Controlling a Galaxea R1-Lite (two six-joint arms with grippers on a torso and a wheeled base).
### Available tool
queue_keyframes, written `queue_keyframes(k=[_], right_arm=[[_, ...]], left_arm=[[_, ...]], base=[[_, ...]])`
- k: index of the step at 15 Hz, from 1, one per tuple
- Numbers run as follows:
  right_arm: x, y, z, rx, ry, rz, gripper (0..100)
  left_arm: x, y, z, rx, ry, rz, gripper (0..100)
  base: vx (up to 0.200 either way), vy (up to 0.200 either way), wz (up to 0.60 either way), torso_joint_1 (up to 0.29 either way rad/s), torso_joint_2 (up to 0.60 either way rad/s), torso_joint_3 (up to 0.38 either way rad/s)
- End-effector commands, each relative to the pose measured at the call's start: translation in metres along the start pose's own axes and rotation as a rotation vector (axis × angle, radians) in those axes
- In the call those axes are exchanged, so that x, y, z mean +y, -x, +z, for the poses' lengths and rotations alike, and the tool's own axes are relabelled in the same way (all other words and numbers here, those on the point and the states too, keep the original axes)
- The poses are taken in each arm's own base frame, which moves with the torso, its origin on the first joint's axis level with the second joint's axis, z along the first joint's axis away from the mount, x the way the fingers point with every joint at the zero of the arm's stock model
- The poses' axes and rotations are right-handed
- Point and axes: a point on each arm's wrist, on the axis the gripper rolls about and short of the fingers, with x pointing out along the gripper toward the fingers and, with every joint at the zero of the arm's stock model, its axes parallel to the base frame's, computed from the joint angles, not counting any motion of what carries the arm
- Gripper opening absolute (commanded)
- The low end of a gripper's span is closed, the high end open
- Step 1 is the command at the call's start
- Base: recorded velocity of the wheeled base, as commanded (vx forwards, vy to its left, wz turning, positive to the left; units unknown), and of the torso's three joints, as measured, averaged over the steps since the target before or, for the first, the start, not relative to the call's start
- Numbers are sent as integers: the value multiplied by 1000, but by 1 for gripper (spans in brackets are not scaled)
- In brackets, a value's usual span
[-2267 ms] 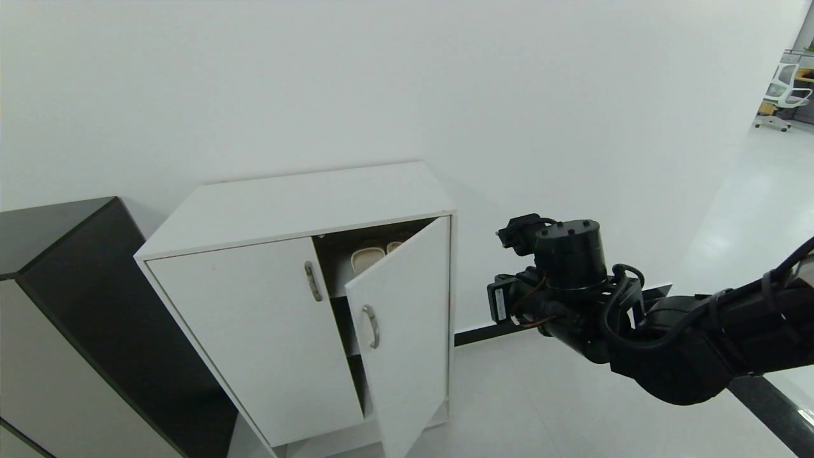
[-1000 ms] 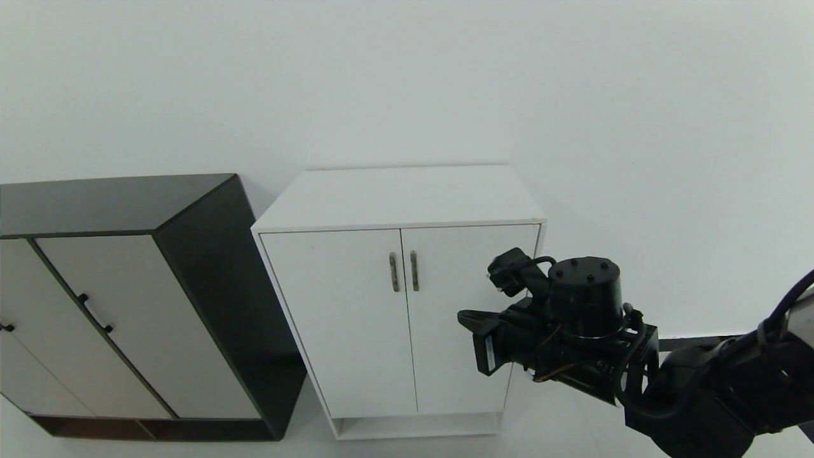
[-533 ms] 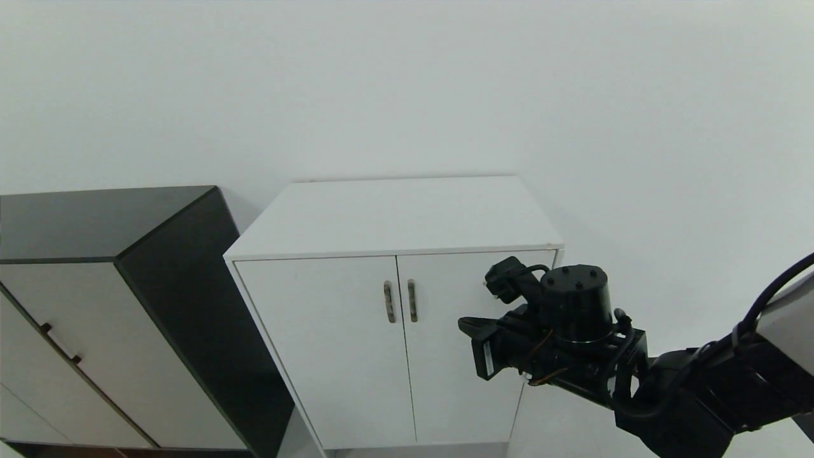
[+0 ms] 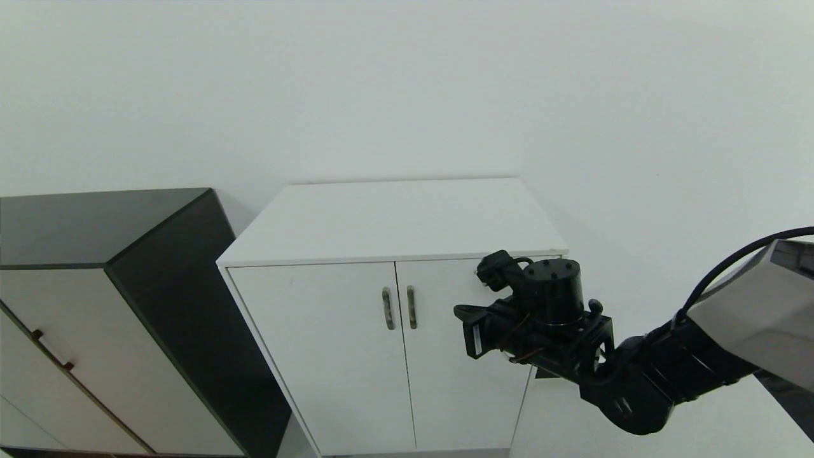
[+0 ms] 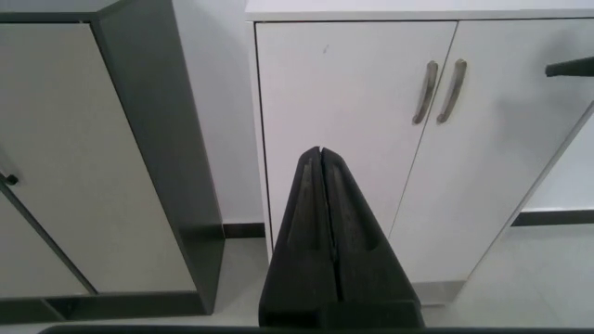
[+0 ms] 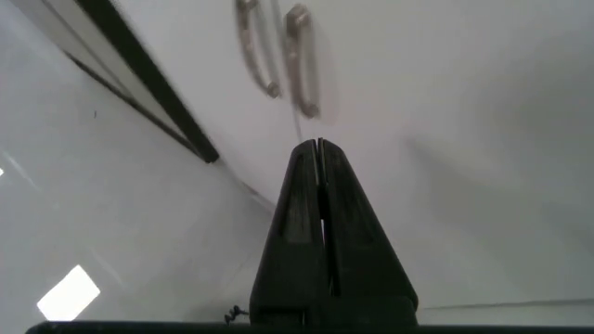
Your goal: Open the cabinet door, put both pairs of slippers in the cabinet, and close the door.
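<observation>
The white cabinet point(image 4: 394, 219) stands against the wall with both doors shut, so its inside is hidden. Two grey handles point(image 4: 386, 308) point(image 4: 411, 307) sit side by side at the middle seam. My right gripper point(image 4: 459, 312) is shut and empty, held close in front of the right door point(image 4: 458, 381), a little right of the handles. In the right wrist view its tip point(image 6: 318, 145) points at the door just below the handles point(image 6: 302, 60). My left gripper point(image 5: 320, 151) is shut and empty, farther back, facing the left door point(image 5: 353, 111).
A black cabinet point(image 4: 95, 222) with pale doors stands directly left of the white one, with a clear gap between them. The white wall runs behind both. Pale floor lies to the right of the white cabinet point(image 4: 699, 426).
The right door, ajar 2.3 s ago, is shut from 1.0 s ago on. The head view has swung to face the cabinet. My right gripper sits slightly lower over the right door.
</observation>
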Motion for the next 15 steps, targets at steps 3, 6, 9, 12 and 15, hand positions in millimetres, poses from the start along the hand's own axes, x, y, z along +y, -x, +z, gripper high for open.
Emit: queue_keyframes(k=[3,6,9,12,15], right_arm=[[-17,-28,0,-26,-11,-38,0],[-26,-36,1,-37,-12,-58,0],[-36,-46,2,-52,-17,-78,0],[-42,-48,0,-50,-21,-90,0],[-46,-50,2,-59,-22,-98,0]], left_arm=[[0,0,0,2,2,1,0],[0,0,0,2,2,1,0],[0,0,0,2,2,1,0],[0,0,0,2,2,1,0],[0,0,0,2,2,1,0]], base=[[0,0,0,0,0,0],[0,0,0,0,0,0],[0,0,0,0,0,0],[0,0,0,0,0,0],[0,0,0,0,0,0]])
